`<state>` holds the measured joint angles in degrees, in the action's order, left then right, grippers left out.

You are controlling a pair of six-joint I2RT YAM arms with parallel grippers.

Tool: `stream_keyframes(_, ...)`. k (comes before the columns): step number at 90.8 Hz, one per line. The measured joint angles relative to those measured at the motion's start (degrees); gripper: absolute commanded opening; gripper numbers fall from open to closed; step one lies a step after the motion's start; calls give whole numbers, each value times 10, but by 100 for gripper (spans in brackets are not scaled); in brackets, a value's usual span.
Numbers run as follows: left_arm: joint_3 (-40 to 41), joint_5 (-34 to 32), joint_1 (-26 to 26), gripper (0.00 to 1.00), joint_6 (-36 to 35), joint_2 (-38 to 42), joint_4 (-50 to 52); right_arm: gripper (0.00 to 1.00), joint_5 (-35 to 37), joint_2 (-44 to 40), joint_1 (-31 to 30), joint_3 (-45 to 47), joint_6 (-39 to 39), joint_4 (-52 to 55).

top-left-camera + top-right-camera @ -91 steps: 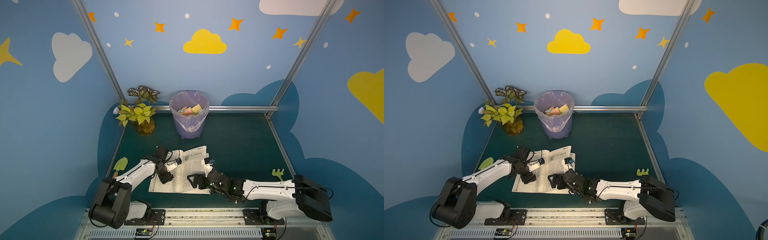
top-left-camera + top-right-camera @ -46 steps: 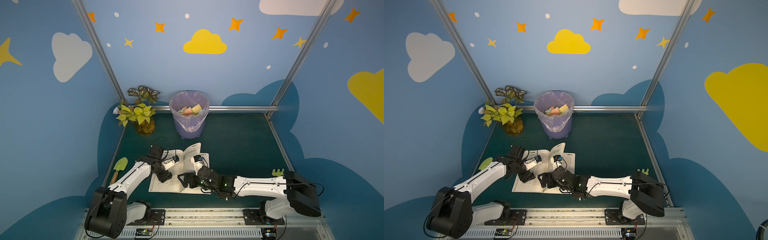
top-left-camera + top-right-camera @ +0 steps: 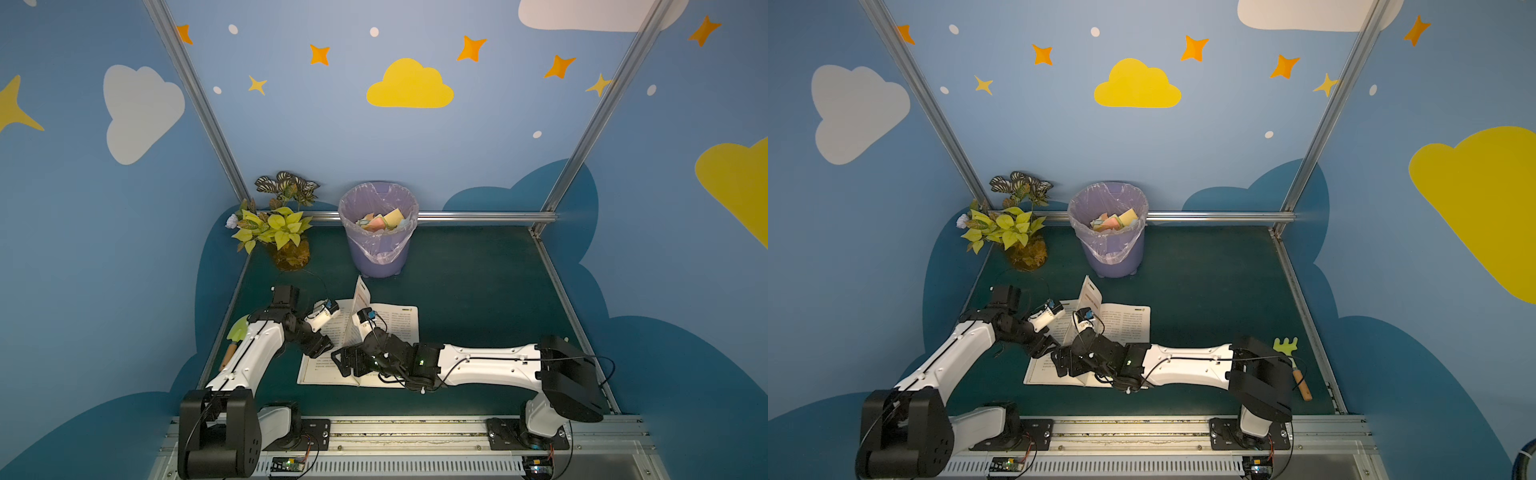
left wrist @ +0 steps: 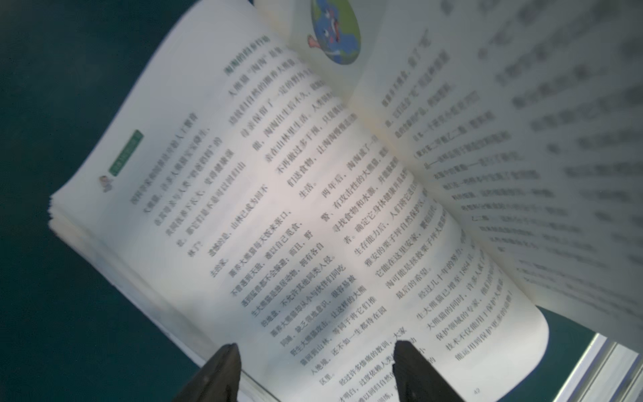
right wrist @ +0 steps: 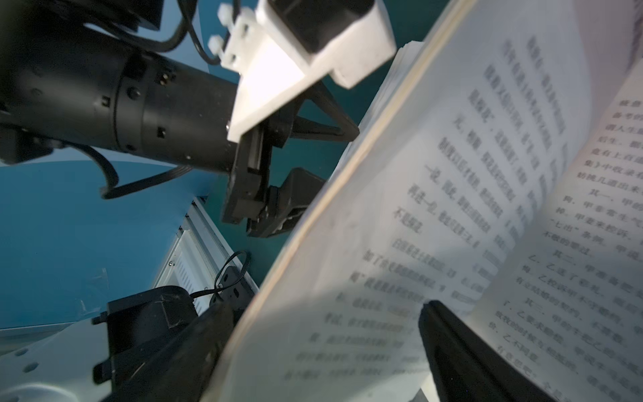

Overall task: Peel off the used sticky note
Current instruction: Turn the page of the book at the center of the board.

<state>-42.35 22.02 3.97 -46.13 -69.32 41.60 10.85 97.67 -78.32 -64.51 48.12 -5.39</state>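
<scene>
Book (image 3: 397, 326) before bin (image 3: 376, 253); plant (image 3: 276, 226) left of bin

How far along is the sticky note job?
Done: coloured notes lie in the bin. In hand: the right gripper, open, straddles a raised page; the left gripper hovers open over the book. Left: no note shows on these pages; find and peel it.

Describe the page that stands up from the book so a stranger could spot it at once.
Find the purple bin at the back of the green table; an open book lies just in front of it. From the book's middle one page rises nearly upright, its top corner pointing toward the bin, while every other page in view lies flat.
</scene>
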Motion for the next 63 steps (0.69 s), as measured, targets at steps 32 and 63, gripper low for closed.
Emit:
stream_keyframes(32, -77, 85, 128, 73, -35, 0, 55, 92, -20, 71, -14, -80, -16, 26)
stream_keyframes(63, -103, 128, 137, 74, -51, 21, 96, 94, -29, 80, -12, -42, -14, 33)
